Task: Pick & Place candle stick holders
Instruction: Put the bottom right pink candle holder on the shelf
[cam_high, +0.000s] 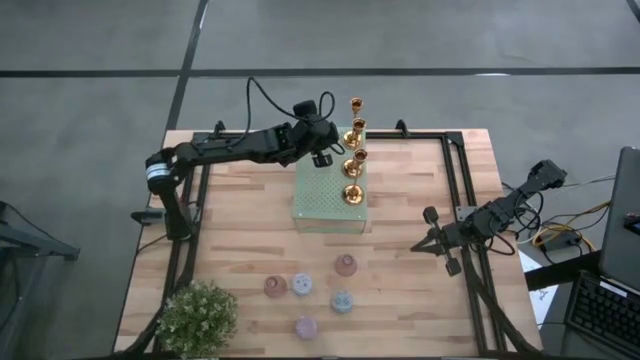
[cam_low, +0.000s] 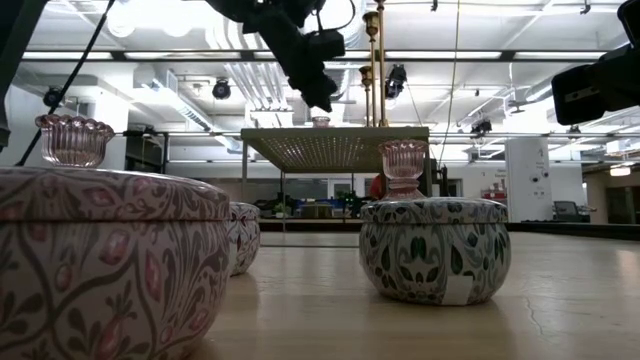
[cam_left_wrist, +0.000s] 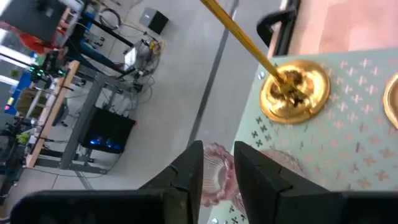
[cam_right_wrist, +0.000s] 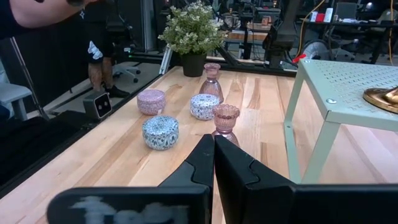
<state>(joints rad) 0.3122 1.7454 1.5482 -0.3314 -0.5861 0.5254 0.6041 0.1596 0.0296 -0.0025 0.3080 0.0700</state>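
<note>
Gold candle stick holders (cam_high: 353, 150) are lined up in a row of three along the right side of the pale green perforated stand (cam_high: 328, 195), which is set at the far middle of the wooden surface (cam_high: 240, 230). The left gripper (cam_high: 322, 154) is held over the far left part of that stand, and in the left wrist view its fingers (cam_left_wrist: 186, 171) are seen narrowly parted around a pink glass candle holder (cam_left_wrist: 214, 177) at the stand's edge, just beside the round base of the nearest gold holder (cam_left_wrist: 294, 91); whether the glass is actually pinched cannot be told. Round patterned tins (cam_high: 302, 285) in pink, lilac and blue are grouped on the near middle of the surface, with two pink glass holders (cam_right_wrist: 226, 121) standing among them. A leafy potted plant (cam_high: 197, 315) is placed at the near left corner. The right gripper (cam_high: 432, 240) is parked low at the right edge of the surface, fingers pressed together and empty.
</note>
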